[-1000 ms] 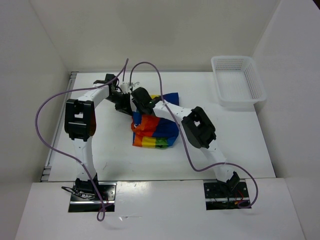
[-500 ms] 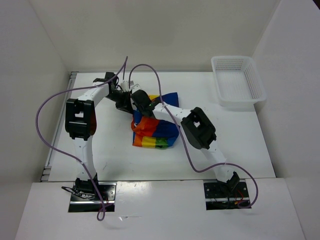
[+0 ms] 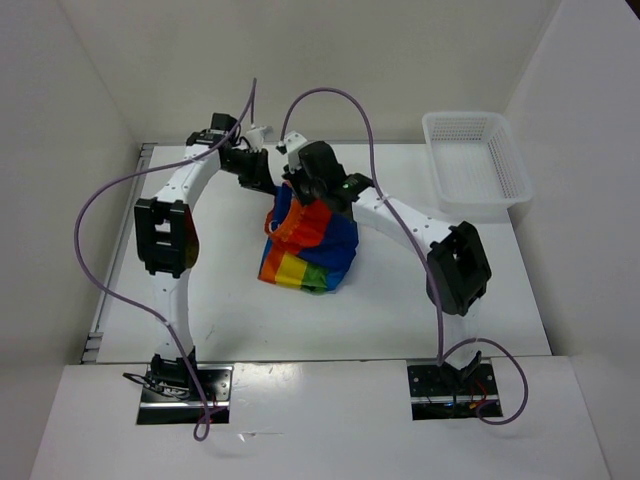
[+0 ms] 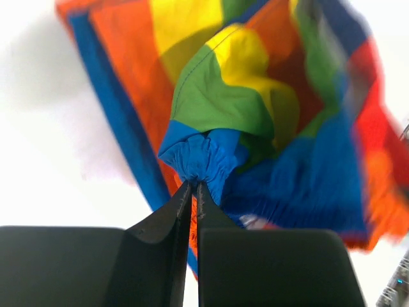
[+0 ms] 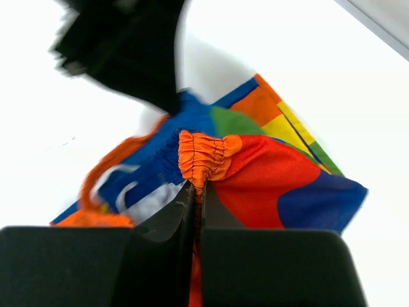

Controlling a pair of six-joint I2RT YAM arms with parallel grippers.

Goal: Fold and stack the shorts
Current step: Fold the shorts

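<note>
the shorts (image 3: 305, 250) hang bunched over the middle of the table (image 3: 220, 300) — the left gripper (image 4: 190, 187) clamps tight on blue waistband, the right gripper (image 5: 195, 187) on orange. this looks like the spreading step — next, draw the waistband taut, then lay flat.

Rainbow-striped soft cloth shorts (image 3: 305, 245) mid-table, bunched, top edge raised, lower part on white table (image 3: 230, 310). Left gripper (image 4: 190, 185) pinches top edge at left; right gripper (image 5: 195, 188) pinches just beside, at right. White mesh plastic basket (image 3: 480, 207) in far right corner, well apart from shorts.
</note>
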